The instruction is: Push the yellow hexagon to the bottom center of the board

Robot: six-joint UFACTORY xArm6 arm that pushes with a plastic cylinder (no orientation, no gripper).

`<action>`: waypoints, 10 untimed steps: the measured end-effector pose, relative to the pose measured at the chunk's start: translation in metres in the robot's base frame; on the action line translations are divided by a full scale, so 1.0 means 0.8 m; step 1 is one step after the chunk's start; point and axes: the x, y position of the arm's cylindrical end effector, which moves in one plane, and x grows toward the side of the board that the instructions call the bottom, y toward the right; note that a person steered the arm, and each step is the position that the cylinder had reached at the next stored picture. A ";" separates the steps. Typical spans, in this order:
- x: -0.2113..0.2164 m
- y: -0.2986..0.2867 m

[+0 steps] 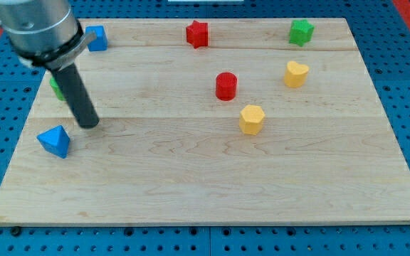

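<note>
The yellow hexagon (251,119) lies a little right of the board's middle. My tip (89,125) rests on the board at the view's left, far left of the hexagon and just above and right of a blue triangular block (55,141). The rod rises up and left to the arm's grey body (38,28).
A red cylinder (226,85) stands up-left of the hexagon, a yellow heart-like block (295,73) up-right. A red star (198,33), a green star (301,32) and a blue block (97,38) line the top. A green block (57,87) peeks out behind the rod. The wooden board (205,192) lies on a blue surface.
</note>
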 end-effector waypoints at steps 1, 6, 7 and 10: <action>-0.019 0.026; 0.023 0.205; 0.014 0.228; 0.013 0.266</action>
